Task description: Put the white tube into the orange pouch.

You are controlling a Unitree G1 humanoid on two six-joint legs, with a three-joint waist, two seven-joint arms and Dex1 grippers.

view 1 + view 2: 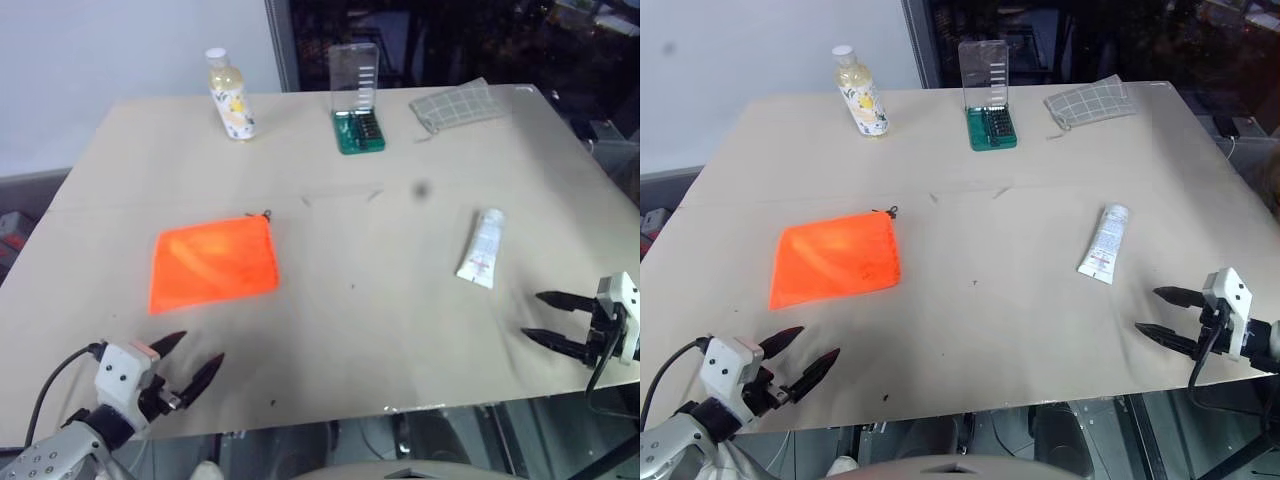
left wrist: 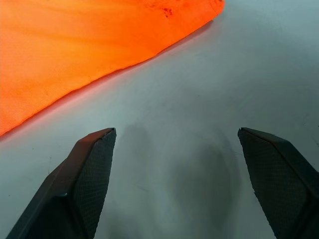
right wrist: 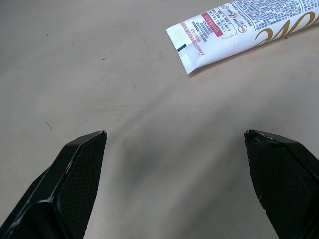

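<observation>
Tube [image 1: 481,248] lies flat on the tabletop [image 1: 380,330], right of centre, cap toward the far side, crimped end toward the near edge. Pouch [image 1: 213,263] lies flat left of centre, cord at its far right corner, well apart from the tube. Left hand [image 1: 188,366] hovers near the near-left edge just short of the pouch, fingers spread, empty. Right hand [image 1: 545,318] sits at the near-right edge, near the tube's crimped end, fingers spread, empty. Bottle [image 1: 229,95], green case [image 1: 358,128] and checked cloth [image 1: 459,104] stand along the far side.
</observation>
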